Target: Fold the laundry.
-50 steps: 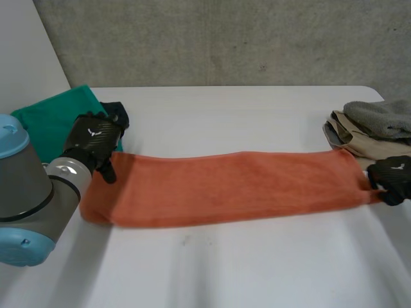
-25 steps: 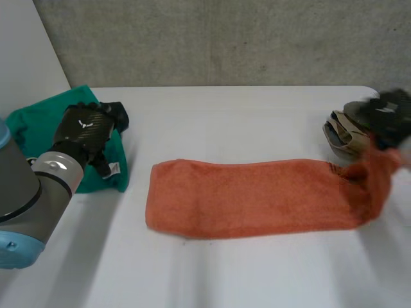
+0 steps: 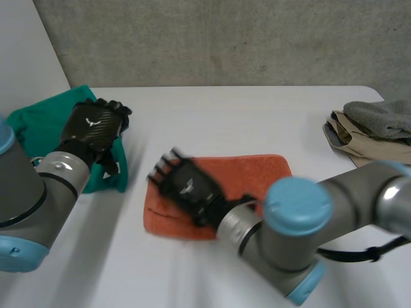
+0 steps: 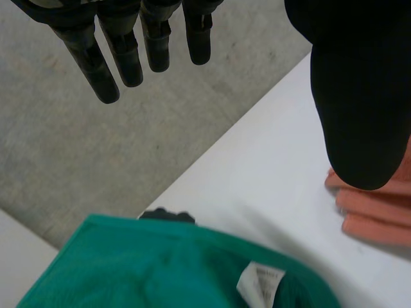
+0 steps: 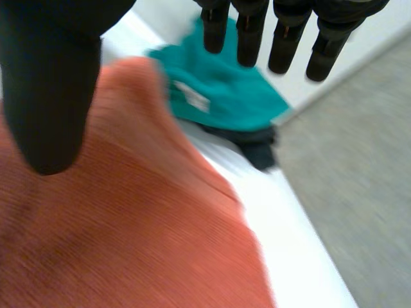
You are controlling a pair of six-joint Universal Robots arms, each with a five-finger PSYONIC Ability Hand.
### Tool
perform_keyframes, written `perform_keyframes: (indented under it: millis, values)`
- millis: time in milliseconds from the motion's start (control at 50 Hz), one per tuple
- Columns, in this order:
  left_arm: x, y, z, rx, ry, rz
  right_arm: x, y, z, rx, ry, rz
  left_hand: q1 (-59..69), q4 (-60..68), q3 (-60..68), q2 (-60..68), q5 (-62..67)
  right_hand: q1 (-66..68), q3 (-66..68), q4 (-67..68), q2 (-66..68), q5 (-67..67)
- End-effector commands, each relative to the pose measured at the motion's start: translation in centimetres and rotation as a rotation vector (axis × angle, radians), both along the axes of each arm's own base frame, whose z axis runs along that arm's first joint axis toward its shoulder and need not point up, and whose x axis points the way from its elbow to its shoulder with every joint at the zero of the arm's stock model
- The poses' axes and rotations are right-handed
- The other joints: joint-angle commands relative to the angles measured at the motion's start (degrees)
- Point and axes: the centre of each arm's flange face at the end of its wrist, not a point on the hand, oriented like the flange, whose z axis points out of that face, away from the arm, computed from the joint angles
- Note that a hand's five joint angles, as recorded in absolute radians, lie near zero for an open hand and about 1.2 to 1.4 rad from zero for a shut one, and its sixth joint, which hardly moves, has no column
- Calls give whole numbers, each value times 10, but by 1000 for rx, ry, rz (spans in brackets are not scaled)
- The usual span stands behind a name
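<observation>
- Right hand [image 3: 187, 186]: fingers [image 5: 282, 38] straight and spread, thumb held apart from them, clamped on nothing. The hand is over the left end of the orange towel [image 3: 247, 172]; I cannot tell whether it touches the cloth.
- Orange towel: lies doubled in layers near the middle of the white table [image 3: 257, 109].
- Left hand [image 3: 95, 126]: fingers [image 4: 106, 64] straight and apart, holding nothing, above the green cloth [image 3: 38, 122].
- Green cloth: at the table's left edge, with a white label [image 4: 260, 282] on it and a dark garment [image 5: 257, 146] just behind it.
- Pile of beige and grey clothes [image 3: 372, 128]: at the table's right edge, well apart from the towel.
</observation>
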Motion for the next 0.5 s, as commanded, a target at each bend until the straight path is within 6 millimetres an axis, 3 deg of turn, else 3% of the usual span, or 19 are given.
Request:
perform_keyframes:
  millis: [20,100,180,240,320,340,360,460,500]
  values:
    - [-34,12,9,-37,16,-107,-91,-70,45,192,-94,-409,-1,-6,-10,-8,-5,-48,-54,-55,-49,-50]
    - [-60,25,4,-31,17,-187,-119,-69,23,323,-5,-499,1,-4,-9,-6,-3,-48,-54,-55,-49,-50]
    - [-87,38,-13,-4,-1,-266,-136,-63,6,370,56,-540,1,-4,-9,-6,-3,-42,-49,-49,-43,-44]
    - [-100,42,-28,21,-22,-289,-144,-64,-2,367,89,-559,2,-2,-7,-4,-2,52,45,45,51,50]
    - [-102,45,-34,34,-31,-279,-155,-71,-14,345,159,-591,2,-2,-7,-4,-2,294,287,286,293,292]
    - [-100,44,-34,35,-32,-268,-159,-75,-17,332,183,-605,2,-2,-7,-4,-2,516,509,509,515,514]
    - [-99,44,-34,36,-32,-262,-159,-77,-17,319,188,-606,2,-2,-7,-4,-2,625,618,617,624,623]
    - [-87,41,-19,12,-19,-209,-151,-94,0,171,175,-606,1,-4,-9,-6,-3,652,646,645,651,650]
    - [-71,36,-12,4,-16,-158,-132,-96,19,64,138,-577,1,-4,-9,-6,-3,652,646,645,651,650]
